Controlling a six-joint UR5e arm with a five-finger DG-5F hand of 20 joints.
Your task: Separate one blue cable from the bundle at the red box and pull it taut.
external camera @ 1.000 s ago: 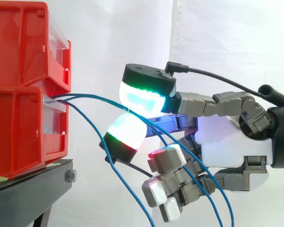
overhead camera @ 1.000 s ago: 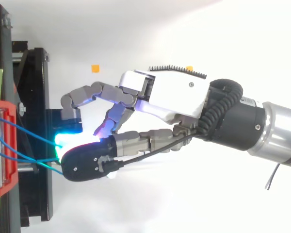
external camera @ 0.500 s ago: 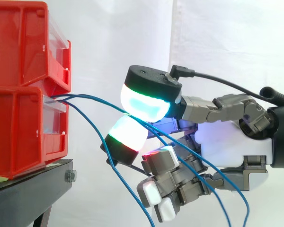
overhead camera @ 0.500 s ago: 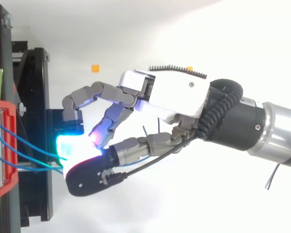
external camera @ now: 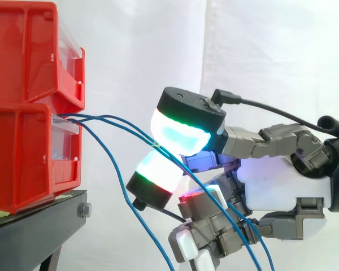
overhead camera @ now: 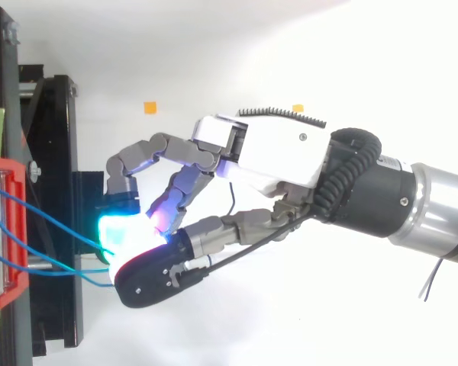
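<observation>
The two red bins are stacked at the 9 o'clock edge of the side view, the upper red bin above the lower red bin, both carried on the black stand. The blue cables are led out from the front lip of the lower bin toward 3 o'clock. A clear gap is left between that front edge and the hand, and open room before the white curtain is seen toward 12 o'clock. The hand is brought in from 3 o'clock with its palm upright. Blue cables are pinched between two glowing fingertips, one set at 12 o'clock and the other at 6 o'clock of the pinch, while the remaining fingers are curled low toward 6 o'clock. One strand is left hanging free toward 5 o'clock, apart from the pinch. How many strands are held cannot be told. From above, the hand is seen well clear of the bin's edge.
</observation>
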